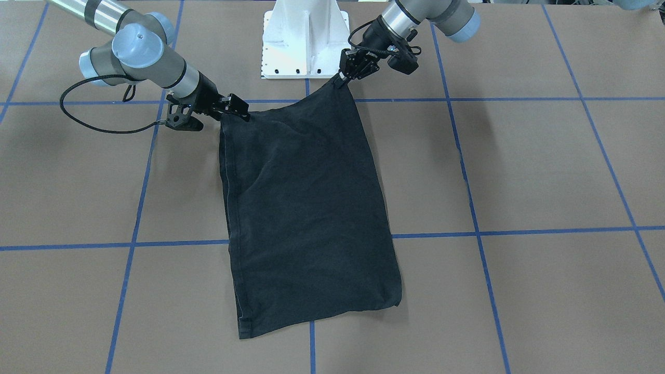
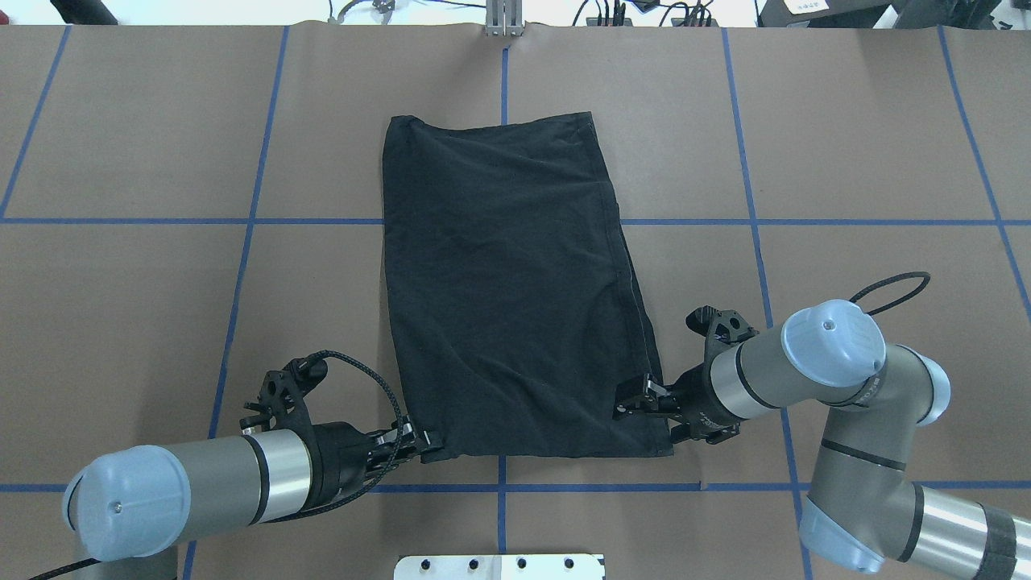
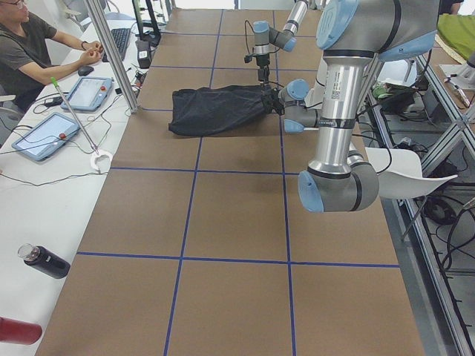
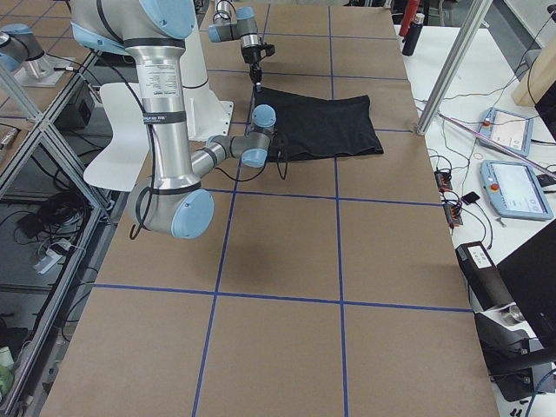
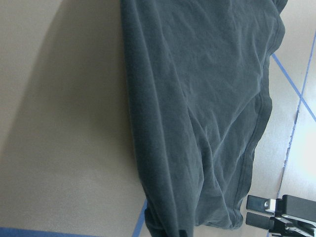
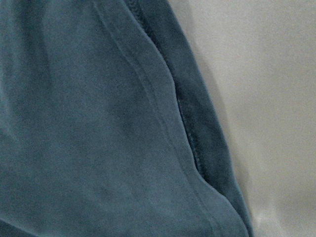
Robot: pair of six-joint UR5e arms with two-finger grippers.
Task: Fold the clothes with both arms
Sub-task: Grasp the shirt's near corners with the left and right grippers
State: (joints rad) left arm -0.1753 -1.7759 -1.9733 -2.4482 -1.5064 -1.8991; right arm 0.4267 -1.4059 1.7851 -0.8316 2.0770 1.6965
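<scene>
T-shirt [image 2: 507, 298] black, folded lengthwise (stitched seam along one edge); left gripper [image 2: 427, 441] clamps a corner, right gripper [image 2: 638, 399] is open at the other.

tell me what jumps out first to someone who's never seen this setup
The black T-shirt, folded into a long strip, lies in the middle of the brown table, across its blue tape grid. The left pincer pinches one corner of the shirt's end nearest the robot's base, and the right pincer is open at the other. In the front-facing view that edge appears raised at the left pincer and sloping down toward the right one.
</scene>
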